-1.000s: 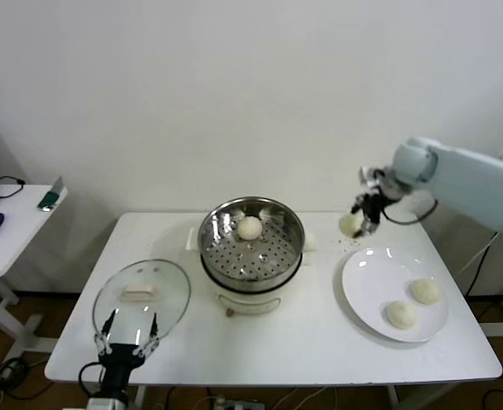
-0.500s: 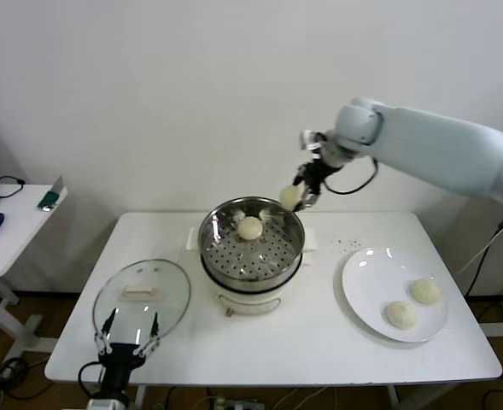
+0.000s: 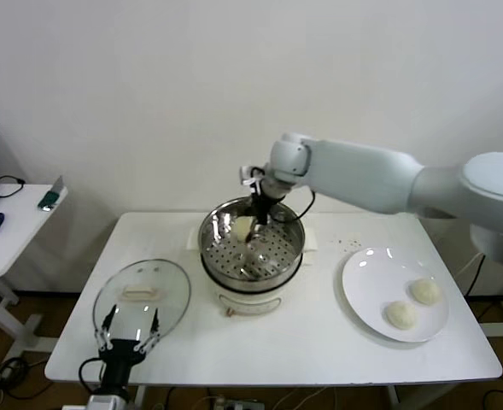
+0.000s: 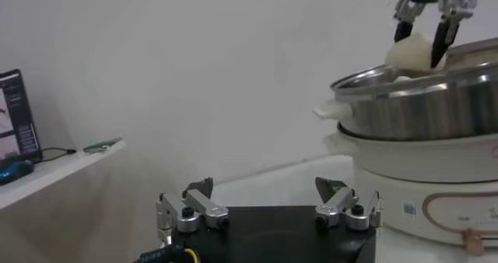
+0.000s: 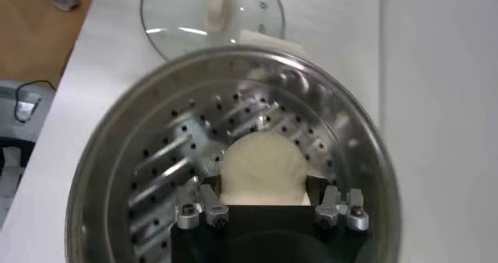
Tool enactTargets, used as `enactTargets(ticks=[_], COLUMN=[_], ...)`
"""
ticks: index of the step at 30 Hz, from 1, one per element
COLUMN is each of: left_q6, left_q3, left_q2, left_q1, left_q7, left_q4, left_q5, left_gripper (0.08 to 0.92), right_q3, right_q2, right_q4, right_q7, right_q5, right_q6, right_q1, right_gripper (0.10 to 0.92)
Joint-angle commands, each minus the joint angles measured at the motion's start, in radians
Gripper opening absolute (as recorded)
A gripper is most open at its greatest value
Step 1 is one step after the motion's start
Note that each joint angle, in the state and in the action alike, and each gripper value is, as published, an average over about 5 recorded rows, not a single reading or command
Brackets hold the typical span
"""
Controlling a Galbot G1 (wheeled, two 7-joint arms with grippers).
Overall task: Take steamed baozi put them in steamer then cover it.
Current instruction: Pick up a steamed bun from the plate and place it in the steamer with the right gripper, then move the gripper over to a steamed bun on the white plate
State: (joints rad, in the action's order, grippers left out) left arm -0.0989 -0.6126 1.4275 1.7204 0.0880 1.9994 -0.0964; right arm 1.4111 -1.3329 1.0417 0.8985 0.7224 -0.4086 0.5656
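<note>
My right gripper (image 3: pixel 253 224) clamped on baozi (image 5: pixel 263 170), bun pinched between fingers, directly over perforated floor of steamer (image 3: pixel 287 248): held above for straight drop. Another bun may sit behind it, can't confirm. Right arm stretched across, wrist pointing down into basket. Cover (image 3: pixel 142 295) flat on table, off steamer. Left gripper (image 4: pixel 268 208) beside cover, jaws apart, idle. Two buns on plate (image 3: pixel 366 278), well off to gripper's side.

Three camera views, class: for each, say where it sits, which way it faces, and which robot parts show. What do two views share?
Head view: on the robot's head, looking down at the table; both arms show.
Left wrist view: low beside the pot, facing the back wall; open left gripper shows.
Right wrist view: above the steamer, looking down; right gripper shut on a baozi.
Shared: all show the steamer.
</note>
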Motion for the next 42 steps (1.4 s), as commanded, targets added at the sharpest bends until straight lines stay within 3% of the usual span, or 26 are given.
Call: enactTargets(ticks=[1,10,16,22,33,42], left_q6=[0.001,0.002,0.008,0.009,0.002,0.015], left_q3=[0.001,0.001,0.004,0.006,0.002,-0.002], left_q2=[-0.001,-0.001,0.003,0.009,0.022,0.017], left_q1=[-0.005,-0.009,-0.012,-0.027,-0.025,-0.025], left_q7=[0.0,0.0,0.0,0.002,0.004,0.02], left_q4=[-0.002,-0.008,-0.011,-0.014,-0.018,-0.017], left_q5=[0.0,-0.001,0.001,-0.001,0.002,0.016], left_gripper=[0.823,0.823,0.823,0.823,0.823,0.823], right_q3=[-0.007,-0.01,-0.016,-0.031,0.138,0.193], right_q2=[-0.085,-0.104,-0.098,-0.038,0.337,0.676], right_q4=[-0.056,-0.102,-0.094,-0.035,0.296,0.462], right_q7=[-0.008,-0.009,-0.019,-0.008,0.087,0.131], right_q5=[-0.021,-0.07,-0.092,-0.077,0.057,-0.194], right_q6=[0.0,0.013,0.004,0.002,0.048,0.089], right_q1=[-0.065,-0.086,-0.087,-0.037,0.277,0.258], right_gripper=[0.696,0.707,0.805,0.822,0.823,0.823])
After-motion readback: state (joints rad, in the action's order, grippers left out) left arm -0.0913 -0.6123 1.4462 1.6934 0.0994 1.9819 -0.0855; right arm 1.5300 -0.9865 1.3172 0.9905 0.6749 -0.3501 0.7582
